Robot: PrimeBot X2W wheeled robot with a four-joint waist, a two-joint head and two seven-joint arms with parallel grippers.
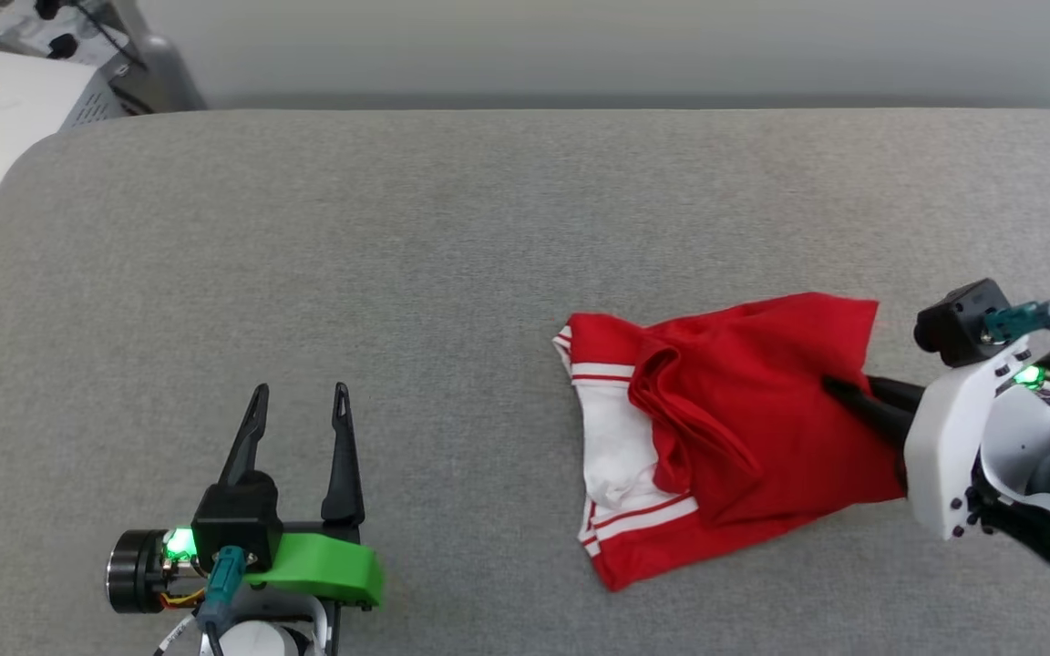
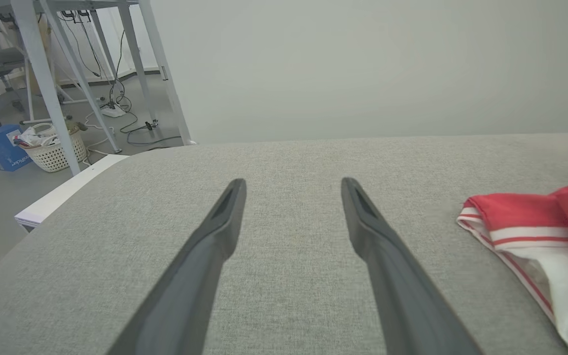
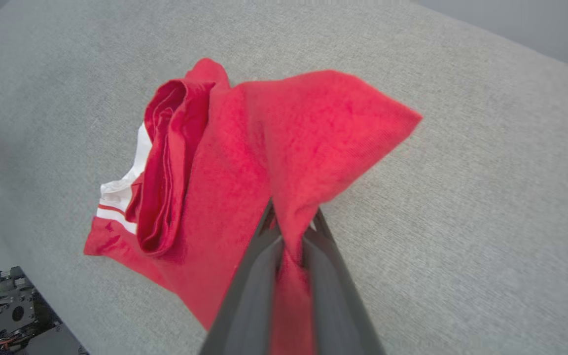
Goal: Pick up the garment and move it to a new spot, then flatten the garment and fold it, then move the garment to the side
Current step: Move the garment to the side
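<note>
1. Two grippers show in your head view. The left gripper (image 1: 301, 392) sits at the lower left over the grey padded surface (image 1: 397, 228), fingers spread wide with nothing between them. The right gripper (image 1: 839, 387) reaches in from the right edge, its dark tips close together and pressed into the red cloth of the garment (image 1: 762, 437). The garment lies crumpled right of centre, with its white sleeve and striped trim toward the frame's left.
2. Your left wrist view has the left gripper (image 2: 292, 182) wide apart and empty above the bare grey surface (image 2: 289, 256). The garment (image 2: 520, 212) lies at the right edge, well apart from the fingers. At the upper left, a white basket (image 2: 54, 153) and a blue box (image 2: 0, 148) stand on the floor.
3. Your right wrist view shows the right gripper (image 3: 293, 217) drawn nearly together on a fold of the garment (image 3: 225, 162), red cloth pinched between the fingers. The rest spreads over the centre and left of the frame, one red corner pointing right.
</note>
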